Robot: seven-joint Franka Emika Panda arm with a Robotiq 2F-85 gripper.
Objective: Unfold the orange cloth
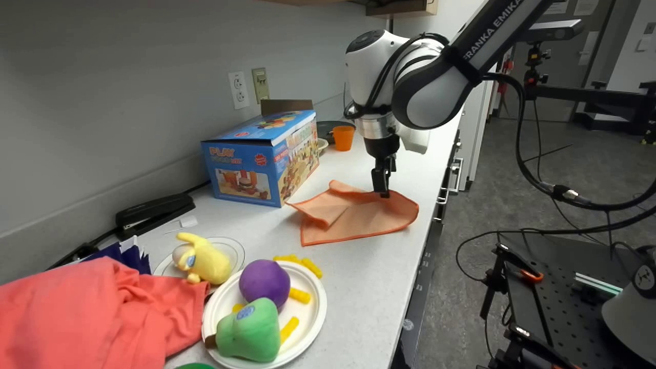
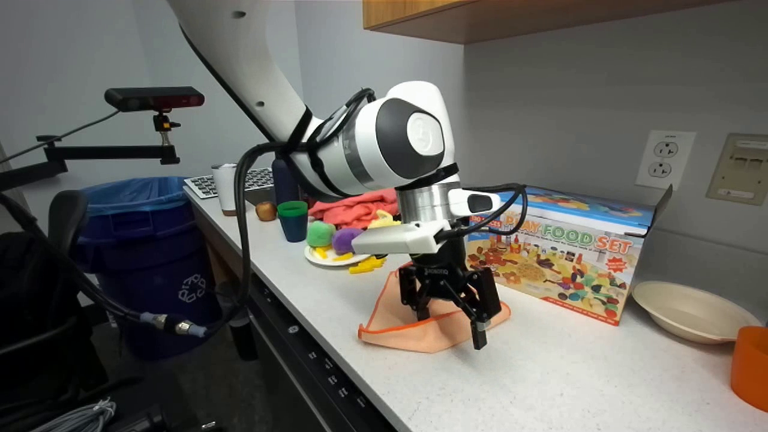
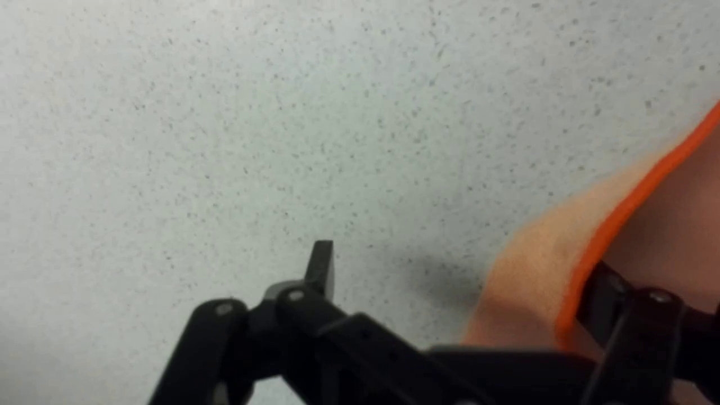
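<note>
Cloth point(image 1: 363, 225) of pale peach with an orange hem lies on the counter point(image 1: 359, 292) near the blue box point(image 1: 243, 177), part spread, a flap turned over on its box side and another edge standing up. The gripper point(image 2: 451, 324) points down with its fingers spread wide; in the wrist view that raised hem runs between them, one finger inside the fold, the other outside over the counter. A white plate point(image 1: 319, 307) bearing soft toys point(image 1: 265, 282) sits well apart, beside bunched coral fabric point(image 1: 77, 318).

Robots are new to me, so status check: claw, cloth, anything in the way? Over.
Claw open, astride raised edge of cloth. Cloth partly folded. Box close beside it, might crowd.
</note>
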